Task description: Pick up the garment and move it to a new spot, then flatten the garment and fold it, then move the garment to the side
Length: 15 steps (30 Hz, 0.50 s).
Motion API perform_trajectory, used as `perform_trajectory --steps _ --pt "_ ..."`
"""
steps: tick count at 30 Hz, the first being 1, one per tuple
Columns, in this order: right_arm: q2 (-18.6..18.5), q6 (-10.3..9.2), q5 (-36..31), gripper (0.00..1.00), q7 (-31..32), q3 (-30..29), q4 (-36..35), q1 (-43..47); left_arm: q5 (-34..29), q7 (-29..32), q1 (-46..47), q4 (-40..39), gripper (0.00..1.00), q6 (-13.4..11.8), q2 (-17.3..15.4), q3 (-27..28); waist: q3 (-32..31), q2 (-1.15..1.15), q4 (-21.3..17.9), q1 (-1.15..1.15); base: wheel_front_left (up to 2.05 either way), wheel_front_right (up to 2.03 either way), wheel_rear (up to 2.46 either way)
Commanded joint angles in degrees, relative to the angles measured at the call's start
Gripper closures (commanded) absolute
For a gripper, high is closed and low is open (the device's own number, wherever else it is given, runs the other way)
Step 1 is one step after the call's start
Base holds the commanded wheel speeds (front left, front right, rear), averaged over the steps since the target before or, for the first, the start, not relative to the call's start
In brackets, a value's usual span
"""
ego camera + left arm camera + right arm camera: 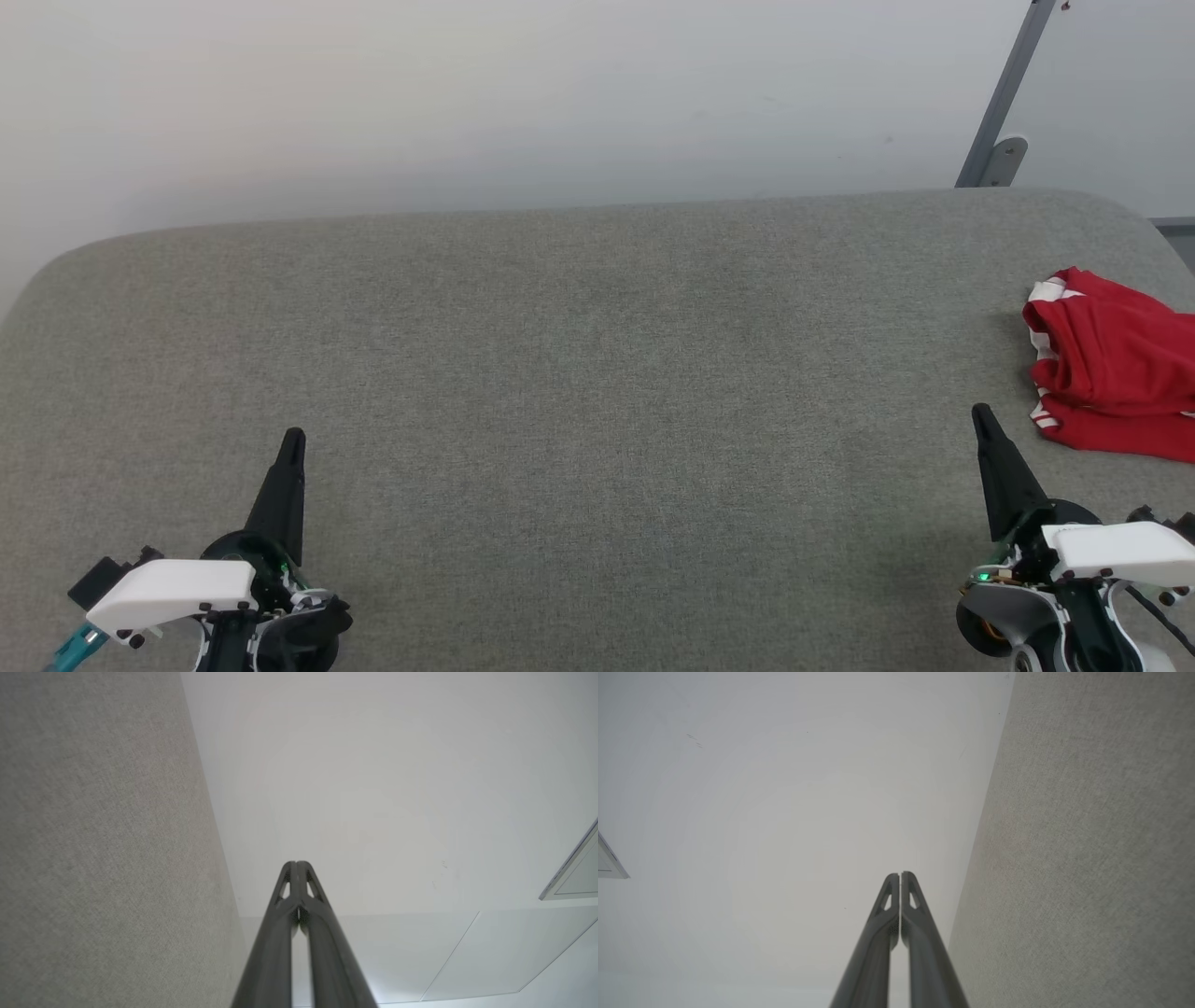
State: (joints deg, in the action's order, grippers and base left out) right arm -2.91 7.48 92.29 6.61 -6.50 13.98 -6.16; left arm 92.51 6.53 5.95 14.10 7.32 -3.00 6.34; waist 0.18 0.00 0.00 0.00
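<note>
Hugging right edge of surface (597,373), garment (1111,369)

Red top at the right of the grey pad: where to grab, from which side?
Likely a raised fold on the left side of the garment, with the right gripper coming down from above, fingers opened first. It lies bunched on the grey pad, so ridges stand up for pinching.

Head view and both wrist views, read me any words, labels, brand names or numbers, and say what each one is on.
There are none to read.
The garment shows only plain red cloth and white stripe bands, no lettering.
The grey padded surface, the wall, the left claw and the right claw carry no writing.
</note>
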Motion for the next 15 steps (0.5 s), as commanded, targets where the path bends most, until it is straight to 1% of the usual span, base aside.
perform_trajectory --steps 1,15 --pt "0.1 0.02 0.2 1.00 0.1 -0.1 0.1 -0.3 0.0 0.1 0.7 0.0 1.00 0.3 0.1 0.2 0.0 0.00 0.0 0.00 0.00 0.00 0.00" --pt "0.1 0.02 0.2 1.00 0.0 -0.1 0.1 -0.3 -0.1 0.1 0.7 0.0 1.00 0.3 0.1 0.2 0.0 0.00 0.0 0.00 0.00 0.00 0.00"
